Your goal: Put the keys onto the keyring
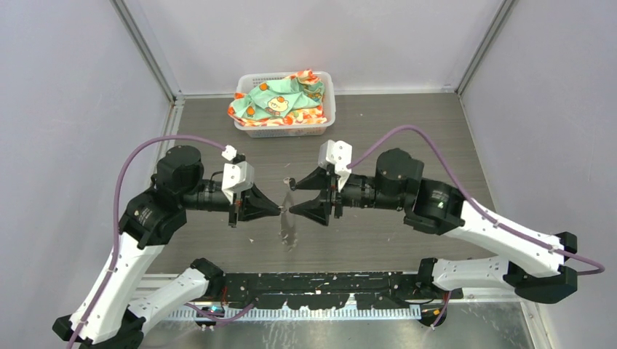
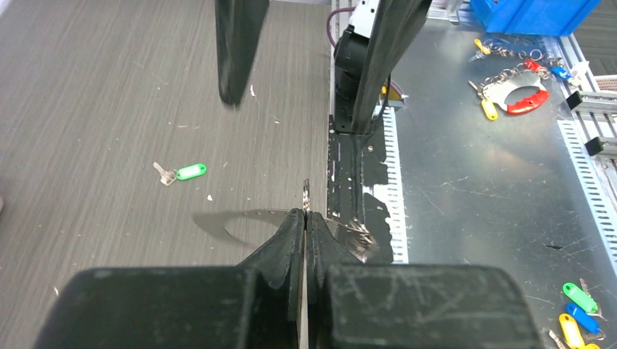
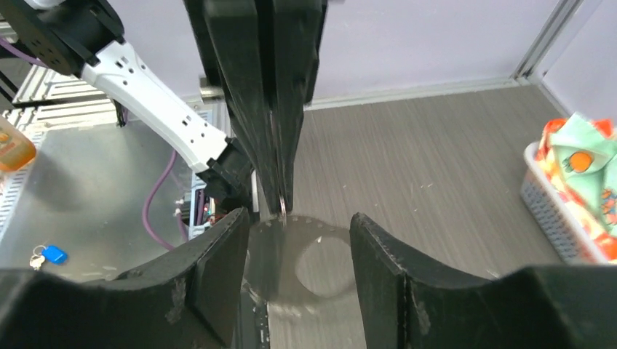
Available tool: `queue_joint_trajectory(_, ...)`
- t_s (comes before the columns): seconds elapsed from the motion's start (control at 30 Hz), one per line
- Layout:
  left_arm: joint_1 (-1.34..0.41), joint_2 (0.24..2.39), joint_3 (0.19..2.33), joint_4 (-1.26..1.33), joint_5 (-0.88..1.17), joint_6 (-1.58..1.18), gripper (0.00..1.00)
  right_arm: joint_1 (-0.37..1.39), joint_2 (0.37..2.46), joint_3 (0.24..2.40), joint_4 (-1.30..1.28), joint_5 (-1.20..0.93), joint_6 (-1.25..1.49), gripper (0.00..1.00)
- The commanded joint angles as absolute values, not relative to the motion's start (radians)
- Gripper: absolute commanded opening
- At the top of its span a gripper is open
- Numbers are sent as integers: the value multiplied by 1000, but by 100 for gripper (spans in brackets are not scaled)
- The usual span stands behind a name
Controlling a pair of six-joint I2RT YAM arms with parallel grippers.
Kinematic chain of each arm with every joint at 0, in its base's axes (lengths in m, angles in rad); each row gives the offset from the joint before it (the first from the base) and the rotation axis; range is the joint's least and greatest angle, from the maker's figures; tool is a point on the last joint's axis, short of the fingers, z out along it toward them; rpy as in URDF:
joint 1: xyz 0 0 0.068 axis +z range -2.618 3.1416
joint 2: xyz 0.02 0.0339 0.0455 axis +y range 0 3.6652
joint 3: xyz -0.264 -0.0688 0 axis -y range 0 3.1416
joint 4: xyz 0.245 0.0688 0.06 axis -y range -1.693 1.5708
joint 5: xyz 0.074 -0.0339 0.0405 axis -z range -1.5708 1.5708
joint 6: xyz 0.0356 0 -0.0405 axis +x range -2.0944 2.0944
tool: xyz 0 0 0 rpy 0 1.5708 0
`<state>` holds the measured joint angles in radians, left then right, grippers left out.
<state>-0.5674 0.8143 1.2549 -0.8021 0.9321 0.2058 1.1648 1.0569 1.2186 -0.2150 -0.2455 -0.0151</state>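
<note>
My left gripper is shut on the keyring, a thin silver loop that hangs edge-on from its tips above the table. In the left wrist view the keyring is a narrow metal sliver between the closed fingers. My right gripper faces it, open, its fingers either side of the keyring without touching it. The green-headed key lies flat on the table to the left in the left wrist view. The black-headed key is out of view.
A white basket with patterned cloth stands at the back centre, and also shows at the right edge of the right wrist view. Off the table's near edge, a metal shelf holds spare rings and tags, more tags and a blue bin.
</note>
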Motion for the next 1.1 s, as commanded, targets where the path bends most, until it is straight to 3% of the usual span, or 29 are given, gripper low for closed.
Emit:
queue_joint_trajectory(0.0, -572, 826, 1294, -853, 966, 225, 0, 1169, 1136, 1502, -601, -266, -139, 59)
queue_joint_trajectory(0.27, -575, 873, 1349, -932, 991, 272, 0, 1169, 1301, 1752, -849, -306, -180, 52)
queue_joint_trajectory(1.07, -577, 900, 1401, -969, 995, 276, 0, 1170, 1387, 1745, -729, -418, -174, 41)
